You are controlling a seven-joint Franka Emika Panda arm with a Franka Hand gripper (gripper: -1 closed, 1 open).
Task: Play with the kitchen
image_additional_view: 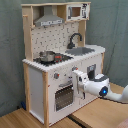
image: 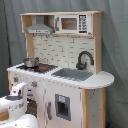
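- Gripper (image_additional_view: 76, 80) sits right up against the kitchen's (image_additional_view: 35, 85) front panel, just below the knobs (image_additional_view: 56, 76) and at the upper right corner of the oven door (image_additional_view: 63, 95). Can't tell if the fingers are apart or together, or whether they grip anything; contact with the panel looks likely but is not certain.
- In the first exterior view the gripper (image: 21, 91) end is only a white blur near the oven door (image: 31, 105), and the arm is cut off by the bottom left corner.
- Arm (image_additional_view: 102, 90) reaches in roughly level from the second exterior view's right, wrist pointing at the cabinet front.
- Kitchen (image: 75, 102) stands upright against a grey curtain (image: 116, 45), on a wooden tabletop (image_additional_view: 30, 120).
- Small pot (image_additional_view: 47, 56) on the stovetop, black faucet (image_additional_view: 74, 40) behind the grey sink (image_additional_view: 82, 50), hood (image_additional_view: 49, 21) and microwave (image_additional_view: 75, 12) up top.
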